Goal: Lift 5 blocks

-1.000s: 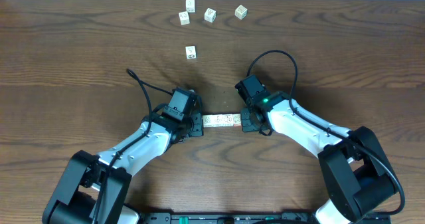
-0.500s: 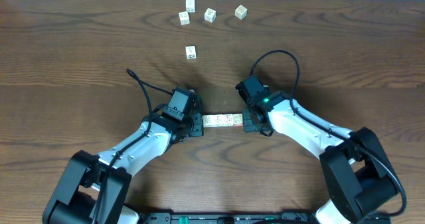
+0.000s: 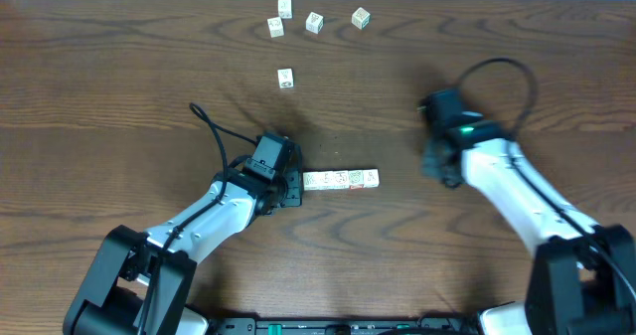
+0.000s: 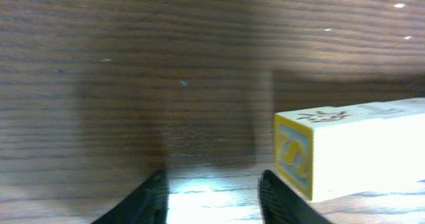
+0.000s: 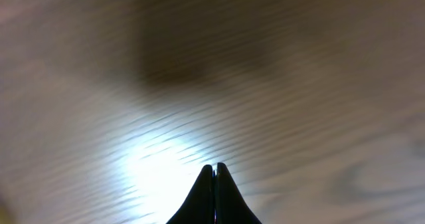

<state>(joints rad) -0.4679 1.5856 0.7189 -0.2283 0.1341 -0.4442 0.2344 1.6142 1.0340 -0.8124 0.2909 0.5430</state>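
A: What runs off the left wrist view?
B: The block row (image 4: 358,151), cut at three o'clock, and the left gripper (image 4: 211,184), clipped at six.
A: And the right wrist view?
B: The table (image 5: 299,84) is smeared. Overhead, marks on the twelve-o'clock blocks (image 3: 314,22) are too small to read.

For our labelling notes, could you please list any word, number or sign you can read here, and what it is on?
Nothing readable.
On the row of blocks: coloured marks, too small; its end face shows a yellow sign on blue-grey, blurred.
On the loose blocks: marks too small.
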